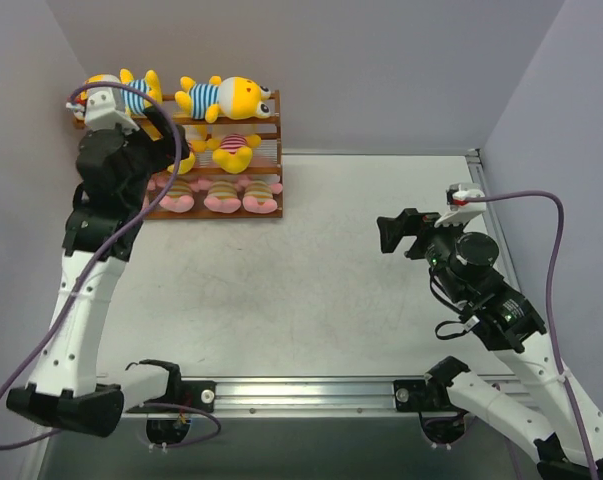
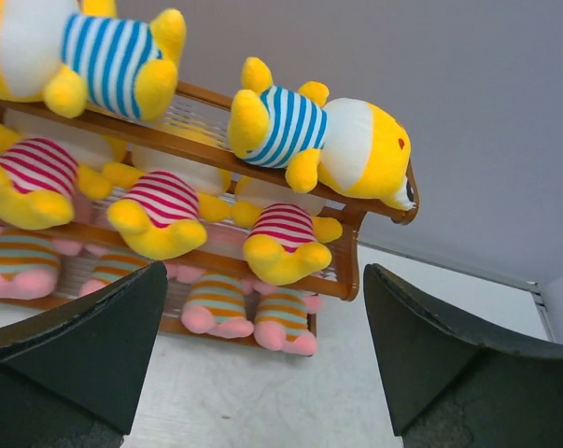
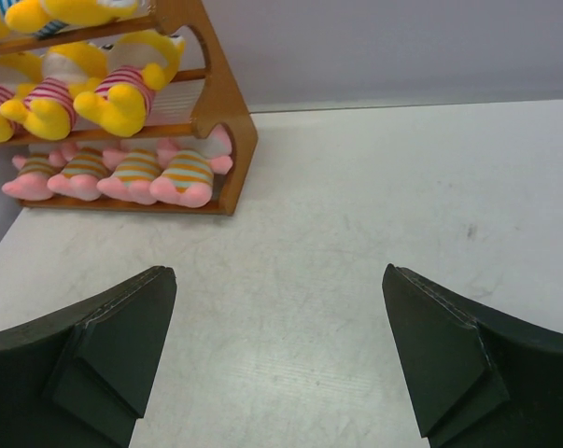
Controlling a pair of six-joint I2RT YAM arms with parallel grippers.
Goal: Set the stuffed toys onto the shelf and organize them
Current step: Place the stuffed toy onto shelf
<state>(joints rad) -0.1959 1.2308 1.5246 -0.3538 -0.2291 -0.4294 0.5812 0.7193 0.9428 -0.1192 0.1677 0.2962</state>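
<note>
Stuffed toys (image 1: 226, 97) all sit on the shelf (image 1: 278, 130) at the far left of the table (image 1: 311, 270): two blue-striped on top, three pink-striped in the middle, four pink ones below. Left pincer (image 2: 264, 275) hangs spread and empty just before the middle row; I'd back it straight out, nudging nothing. Right pincer (image 3: 279, 275), well off right, gapes empty too

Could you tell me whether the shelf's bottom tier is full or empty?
Full: four pink toys span the bottom tier of the shelf, side to side.
</note>
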